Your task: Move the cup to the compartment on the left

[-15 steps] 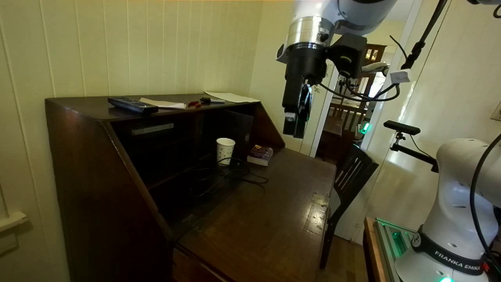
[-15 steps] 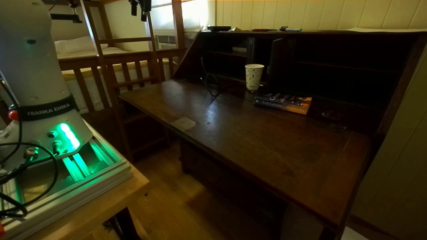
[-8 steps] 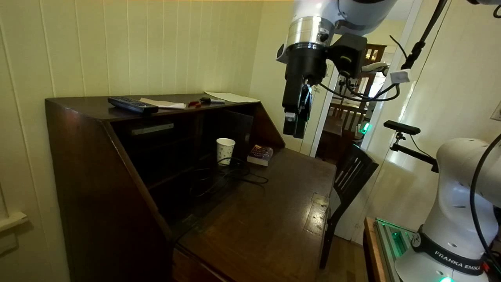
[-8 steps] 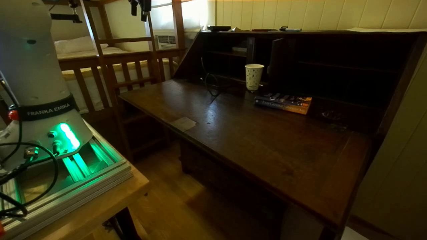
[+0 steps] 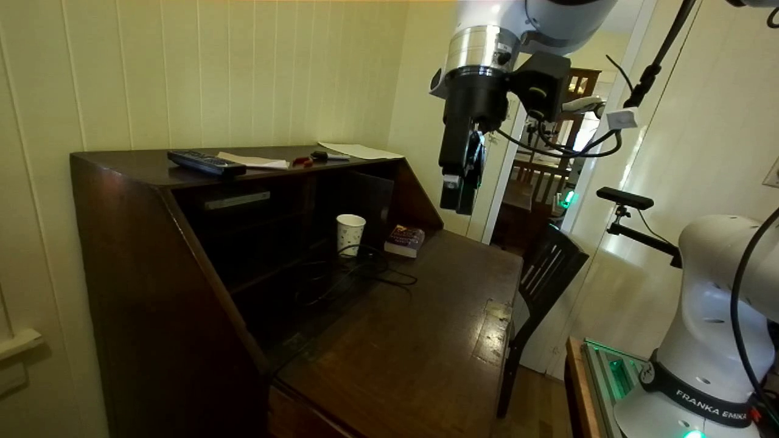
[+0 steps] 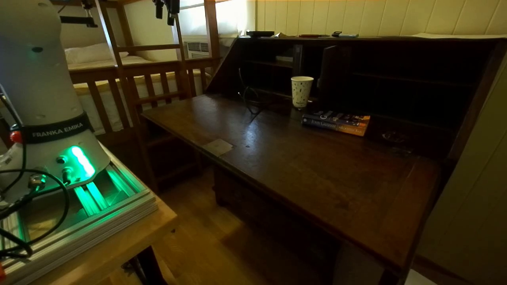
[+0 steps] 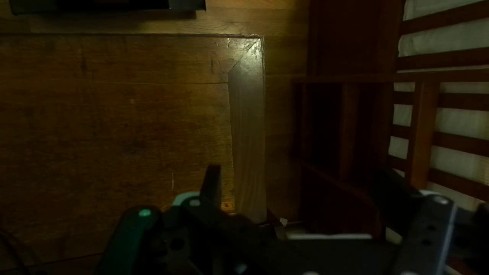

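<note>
The cup (image 5: 350,235) is white and tapered, with small dark marks. It stands upright at the back of the desk top, and it also shows there in an exterior view (image 6: 302,92). The left compartment (image 6: 269,79) is a dark, shadowed recess left of the cup in that view; it is the nearer recess in an exterior view (image 5: 261,243). My gripper (image 5: 459,204) hangs high above the desk's front part, well apart from the cup. In the wrist view my gripper (image 7: 301,191) has its fingers (image 7: 212,183) wide apart with nothing between them. The cup is out of that view.
A black cable (image 5: 365,277) lies looped beside the cup. A book (image 6: 336,123) lies on the other side of it. An upright door panel (image 6: 334,71) stands behind the cup. A remote (image 5: 206,163) and papers lie on the desk's upper ledge. A bunk bed (image 6: 158,79) stands beyond the desk.
</note>
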`<state>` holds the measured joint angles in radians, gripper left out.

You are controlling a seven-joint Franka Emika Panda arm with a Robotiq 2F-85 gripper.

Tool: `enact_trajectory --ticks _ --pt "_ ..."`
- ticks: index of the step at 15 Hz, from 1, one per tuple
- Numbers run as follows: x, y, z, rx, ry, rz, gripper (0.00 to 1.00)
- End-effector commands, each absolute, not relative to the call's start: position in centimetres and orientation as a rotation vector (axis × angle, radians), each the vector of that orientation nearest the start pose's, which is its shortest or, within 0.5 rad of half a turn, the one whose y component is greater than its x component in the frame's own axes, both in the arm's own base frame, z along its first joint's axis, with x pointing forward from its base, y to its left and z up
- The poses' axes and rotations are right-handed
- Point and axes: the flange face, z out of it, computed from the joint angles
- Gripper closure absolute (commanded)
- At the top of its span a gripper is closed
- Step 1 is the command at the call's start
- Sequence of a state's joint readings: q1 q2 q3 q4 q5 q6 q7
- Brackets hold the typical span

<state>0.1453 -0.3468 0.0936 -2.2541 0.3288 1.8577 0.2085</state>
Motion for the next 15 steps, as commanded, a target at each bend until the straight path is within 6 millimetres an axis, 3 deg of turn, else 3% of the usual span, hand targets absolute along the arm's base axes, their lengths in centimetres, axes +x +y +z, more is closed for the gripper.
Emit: enact_trajectory --ticks 1,2,10,13,15 --pt "42.5 13.2 50.1 -2.872 0.111 0.159 0.00" --pt "43.1 12.6 50.5 -2.869 0.127 0.123 0.00" --pt "50.8 0.9 55.0 -3.108 -0.008 -0.060 0.00" --pt "54.5 -1.4 56.6 -3.182 -0.047 -0.180 0.00" --pt "56.7 -1.9 57.2 -3.184 -0.033 -0.247 0.00"
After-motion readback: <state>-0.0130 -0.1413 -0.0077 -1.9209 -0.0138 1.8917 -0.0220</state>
